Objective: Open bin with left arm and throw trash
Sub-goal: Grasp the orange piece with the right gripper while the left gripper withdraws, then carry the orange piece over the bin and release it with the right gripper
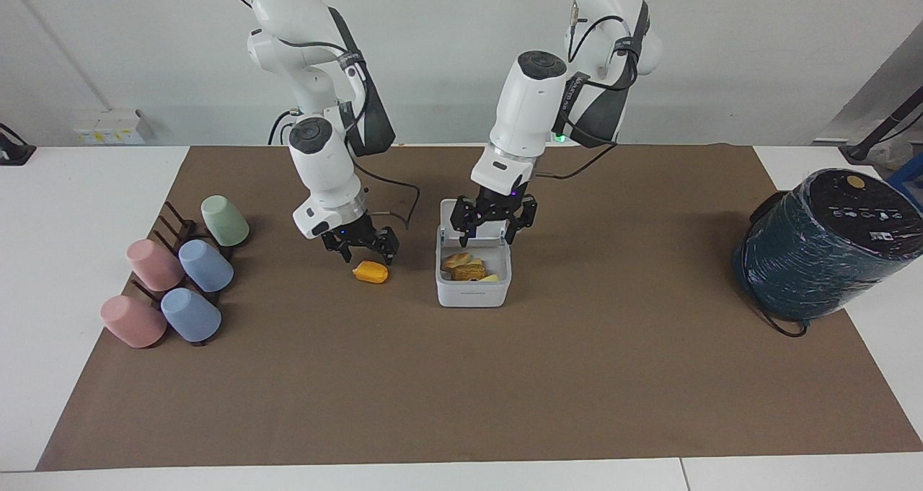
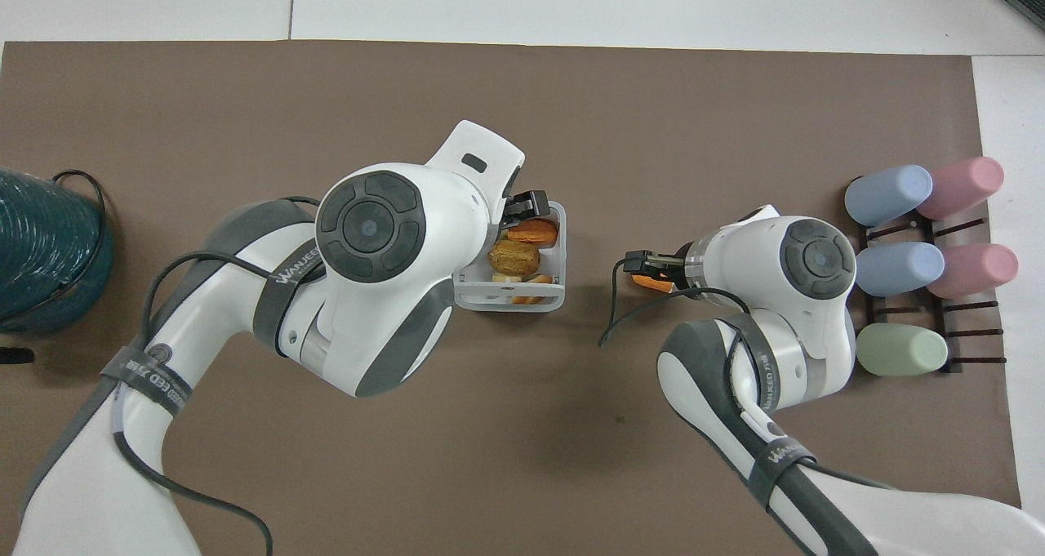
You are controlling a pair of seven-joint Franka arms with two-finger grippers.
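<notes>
Hovering apart-fingered over a bright orange lump (image 1: 371, 272) near the bench's middle is the right pincer (image 1: 360, 246). Beside it, the left pincer (image 1: 489, 224) is hanging spread and empty over the small white square plastic bin (image 1: 473, 290) holding golden-brown nuggets (image 1: 461, 266).

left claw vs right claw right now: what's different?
The left claw hangs over the open bin, above the trash lumps in it; the right claw is low over the orange lump lying on the mat beside the bin, toward the right arm's end. The left claw's fingers are spread wide and empty; the right claw's are spread wide too. Both point downward and neither holds anything.
</notes>
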